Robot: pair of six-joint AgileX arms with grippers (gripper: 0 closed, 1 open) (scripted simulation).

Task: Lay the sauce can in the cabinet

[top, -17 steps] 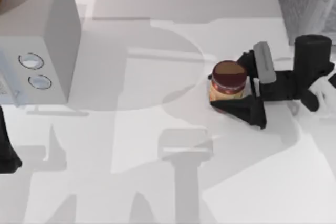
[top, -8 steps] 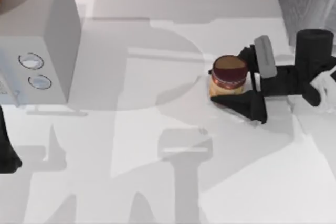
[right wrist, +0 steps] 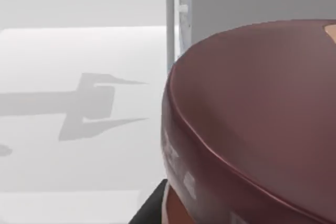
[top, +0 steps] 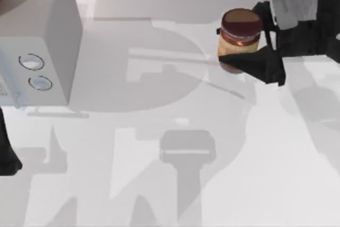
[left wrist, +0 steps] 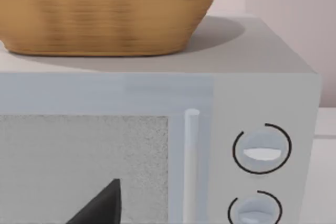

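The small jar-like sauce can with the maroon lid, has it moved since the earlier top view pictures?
Yes. Held in the right hand, the small jar-like sauce can with the maroon lid has shifted toward the top view's upper edge, farther from the grey microwave dials' level.

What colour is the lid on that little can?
Dark maroon-brown. The can's lid shows best in the right wrist view.

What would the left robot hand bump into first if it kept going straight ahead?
Probably the grey microwave-like box's speckled door, which lies straight ahead of the left gripper's dark fingertip in the left wrist view. How far off it is cannot be told.
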